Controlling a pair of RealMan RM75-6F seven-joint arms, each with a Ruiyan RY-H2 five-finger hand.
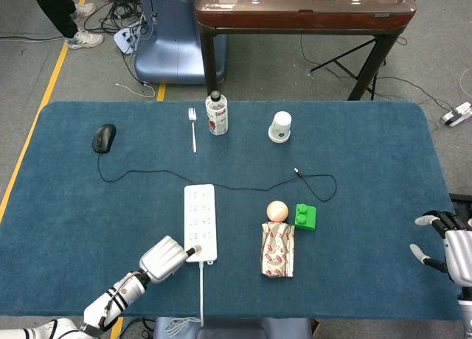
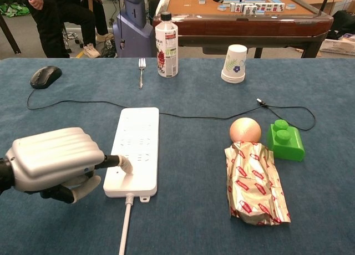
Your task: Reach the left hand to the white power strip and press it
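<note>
My left hand (image 2: 52, 163) beside power strip (image 2: 135, 149), fingers curled, one fingertip (image 2: 127, 166) extended, touching strip's near end. Strip lies mid-table, cord running toward me. Snack packet (image 2: 255, 182), ball (image 2: 245, 129), green block (image 2: 285, 139) right of strip. My right hand (image 1: 451, 243) far right of strip, fingers spread, holding nothing.

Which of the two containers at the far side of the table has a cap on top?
The bottle beside the fork; it stands upright with a dark cap. The paper cup stands upside down, without any cap.

A mouse (image 1: 104, 137), fork (image 1: 192, 128), bottle (image 1: 216, 113), paper cup (image 1: 280, 127), green block (image 1: 305, 217) lie on the table (image 1: 369, 155).
</note>
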